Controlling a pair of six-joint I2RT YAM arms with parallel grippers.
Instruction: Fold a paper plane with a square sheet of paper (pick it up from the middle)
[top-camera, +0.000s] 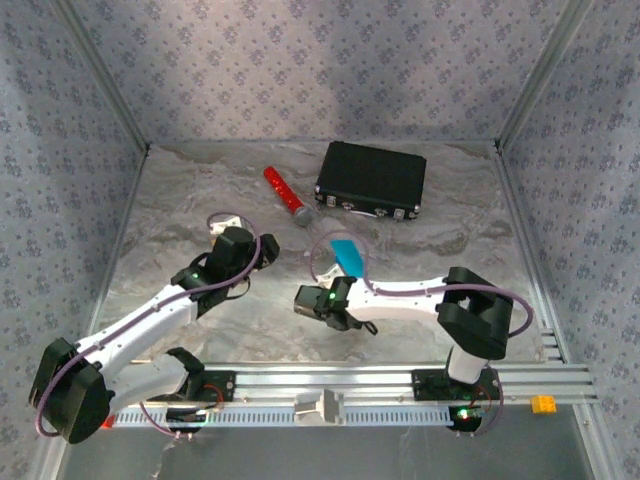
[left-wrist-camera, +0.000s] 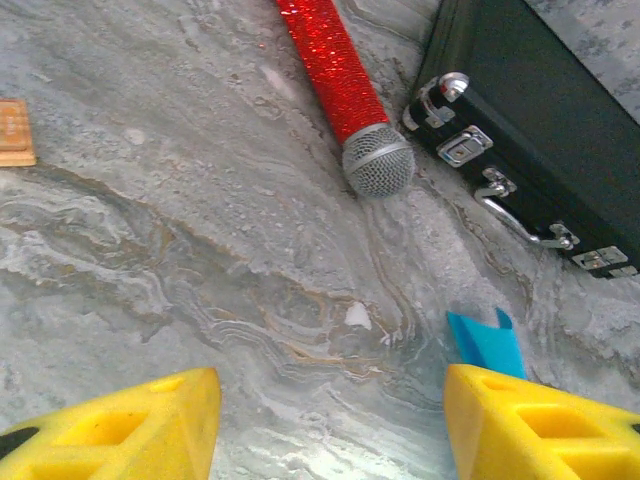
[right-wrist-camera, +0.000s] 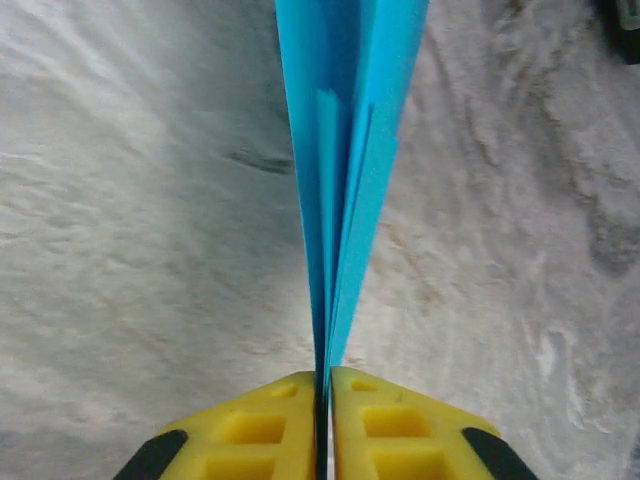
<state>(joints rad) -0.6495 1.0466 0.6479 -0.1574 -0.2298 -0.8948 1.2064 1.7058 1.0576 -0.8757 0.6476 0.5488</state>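
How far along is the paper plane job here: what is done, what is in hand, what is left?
Done: the blue paper is already folded into several narrow layers. In hand: the right gripper pinches its folded edge, and the left gripper hangs open nearby. Left: it cannot be told whether the wings are finished, and the paper is not yet released.

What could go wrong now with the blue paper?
The right gripper pinches the paper plane at one end, and its layers fan apart, so it may slip or unfold. The open left gripper hangs near the red microphone and black case; reaching in could knock the microphone rolling.
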